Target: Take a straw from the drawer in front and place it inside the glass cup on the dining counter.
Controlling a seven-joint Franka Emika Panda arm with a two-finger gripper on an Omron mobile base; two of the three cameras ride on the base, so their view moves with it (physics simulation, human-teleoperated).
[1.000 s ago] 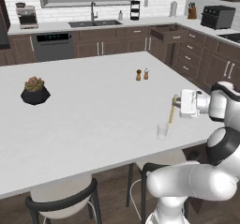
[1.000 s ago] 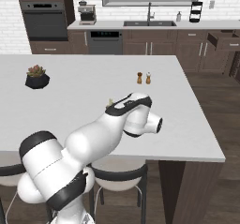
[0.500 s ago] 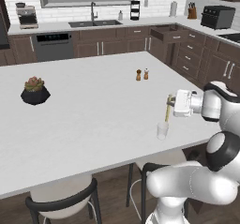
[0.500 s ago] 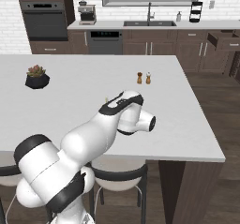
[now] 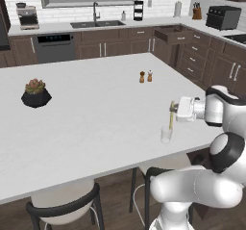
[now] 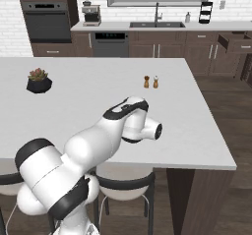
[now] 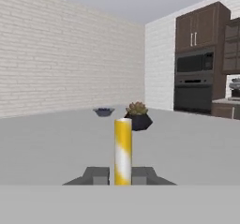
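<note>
Both base views look forward and down from behind the arm, left and right, sharing the dining counter point(image 5: 86, 108), the shakers point(image 6: 151, 81) and the far sink wall point(image 5: 96, 22); the hand view looks level and close along the gripper point(image 7: 120, 176) across the countertop

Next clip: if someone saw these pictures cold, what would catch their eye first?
Most likely the white arm reaching over the near right part of the dining counter, its claw shut on a yellow straw held upright with its lower end at the glass cup. After that, the potted plant far left on the counter, and the open drawer back by the wall.
</note>
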